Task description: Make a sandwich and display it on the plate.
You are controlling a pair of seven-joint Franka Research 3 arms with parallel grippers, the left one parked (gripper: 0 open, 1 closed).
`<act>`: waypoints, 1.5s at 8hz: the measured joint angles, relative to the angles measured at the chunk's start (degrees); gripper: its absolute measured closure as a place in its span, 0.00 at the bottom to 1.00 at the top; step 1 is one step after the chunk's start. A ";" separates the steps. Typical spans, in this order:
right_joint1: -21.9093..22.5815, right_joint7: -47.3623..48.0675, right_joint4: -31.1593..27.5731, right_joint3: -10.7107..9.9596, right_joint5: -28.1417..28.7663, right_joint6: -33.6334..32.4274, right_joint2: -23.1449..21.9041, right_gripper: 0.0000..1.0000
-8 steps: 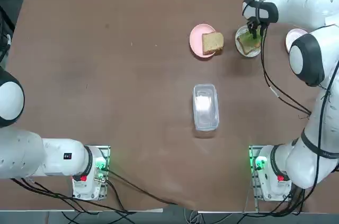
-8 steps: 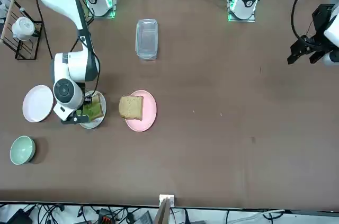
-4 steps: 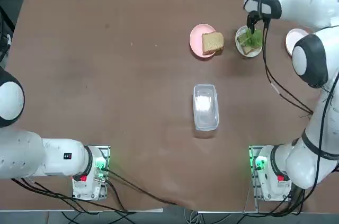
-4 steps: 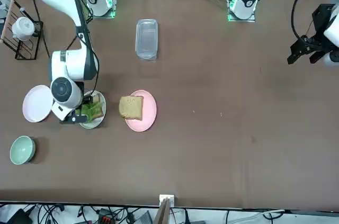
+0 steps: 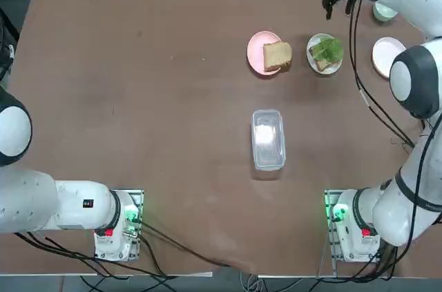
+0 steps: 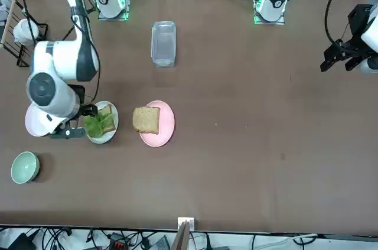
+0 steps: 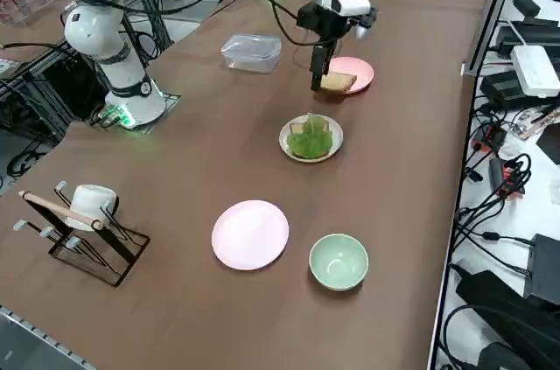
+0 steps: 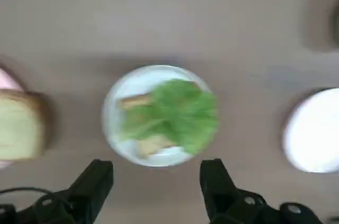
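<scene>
The right gripper (image 8: pixel 156 189), fingers spread and empty, hangs above the white plate (image 8: pixel 114 113). On that plate lie a bread slice and lettuce (image 8: pixel 177 115). Beside it, a second bread slice (image 5: pixel 277 56) rests on the pink plate (image 5: pixel 257 52).

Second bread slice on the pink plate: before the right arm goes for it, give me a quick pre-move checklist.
1. Right gripper jaws open and empty: ok.
2. Gripper raised clear of the green lettuce: ok.
3. Lettuce resting on the lower toasted bread slice on the small white plate: ok.
4. Square tan bread slice on the round pink plate, unobstructed: ok.
5. Slice fully inside the pink plate's rim: not ok, it overhangs.
6. Clear plastic container away from the path: ok.
</scene>
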 joint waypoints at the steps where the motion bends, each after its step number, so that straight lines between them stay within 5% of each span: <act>1: -0.06 0.79 0.26 -0.13 6.00 -0.02 0.03 0.00; 6: -1.15 4.26 -0.28 -0.29 28.97 0.23 1.42 0.00; 12: 1.75 -2.28 -12.05 0.20 35.78 13.25 1.69 0.00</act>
